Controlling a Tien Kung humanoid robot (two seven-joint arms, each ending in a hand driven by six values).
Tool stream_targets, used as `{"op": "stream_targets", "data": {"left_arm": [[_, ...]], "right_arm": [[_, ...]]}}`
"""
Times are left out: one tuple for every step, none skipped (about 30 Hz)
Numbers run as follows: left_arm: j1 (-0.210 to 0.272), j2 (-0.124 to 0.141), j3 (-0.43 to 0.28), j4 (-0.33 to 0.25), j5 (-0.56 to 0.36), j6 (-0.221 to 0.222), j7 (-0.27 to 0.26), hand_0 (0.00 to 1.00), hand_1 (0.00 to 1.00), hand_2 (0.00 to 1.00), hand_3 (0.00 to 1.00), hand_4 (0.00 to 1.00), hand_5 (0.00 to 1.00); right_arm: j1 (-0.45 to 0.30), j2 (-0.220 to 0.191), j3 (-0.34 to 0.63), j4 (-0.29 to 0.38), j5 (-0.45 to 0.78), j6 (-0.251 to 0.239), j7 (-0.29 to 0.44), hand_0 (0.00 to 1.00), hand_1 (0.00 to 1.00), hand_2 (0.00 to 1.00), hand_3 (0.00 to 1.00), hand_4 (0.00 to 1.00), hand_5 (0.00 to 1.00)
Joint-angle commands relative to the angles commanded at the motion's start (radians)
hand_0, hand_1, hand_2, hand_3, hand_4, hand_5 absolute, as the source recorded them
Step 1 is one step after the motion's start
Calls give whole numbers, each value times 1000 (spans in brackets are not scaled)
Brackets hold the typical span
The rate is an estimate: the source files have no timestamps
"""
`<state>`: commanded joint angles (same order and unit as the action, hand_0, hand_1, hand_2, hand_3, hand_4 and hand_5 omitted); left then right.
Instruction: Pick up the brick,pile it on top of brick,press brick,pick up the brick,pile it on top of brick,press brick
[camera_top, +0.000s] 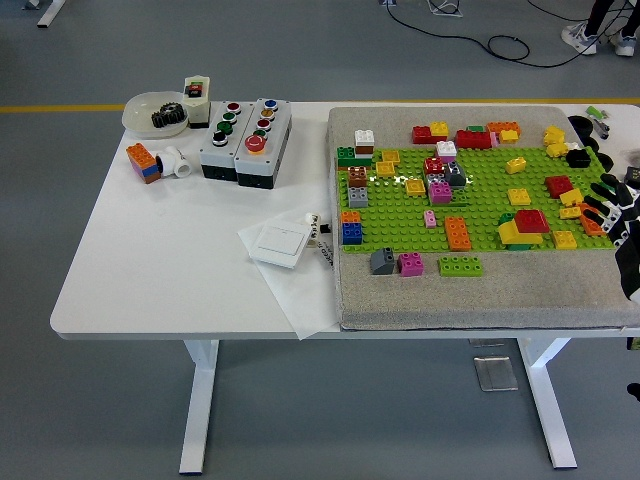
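One robot hand (612, 205), the right, enters at the right edge of the white desk (180, 250); its black fingers (600, 188) are spread loosely and hold nothing, resting over the right margin of the green studded baseplate (480, 215). The left hand is out of frame.

The baseplate lies on a grey foam mat (470, 295) covering the right half of the desk. Many small plastic bricks stand on the plate. A red brick on a yellow brick (526, 228) stands near the right side, left of the hand and apart from it. An orange brick (457, 233) sits near the plate's near edge, with a blue brick (351, 232) at the left edge. Off the plate, on the mat's near strip, lie a grey sloped brick (382, 260), a magenta brick (411, 264) and a green flat brick (433, 265).

On the left half of the desk stand two grey push-button boxes (246, 140), a white bowl holding a black gear (155, 112), and a white square switch (278, 243) on a paper sheet.
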<state>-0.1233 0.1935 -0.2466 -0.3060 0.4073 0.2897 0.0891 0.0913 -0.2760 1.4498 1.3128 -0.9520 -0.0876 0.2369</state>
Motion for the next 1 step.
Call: {"op": "stream_targets", "data": {"left_arm": [[0, 0, 0, 0, 1, 0, 0, 805, 794, 815, 638, 657, 654]], "right_arm": [[-1, 0, 0, 0, 0, 0, 0, 855, 804, 821, 828, 998, 816]]}}
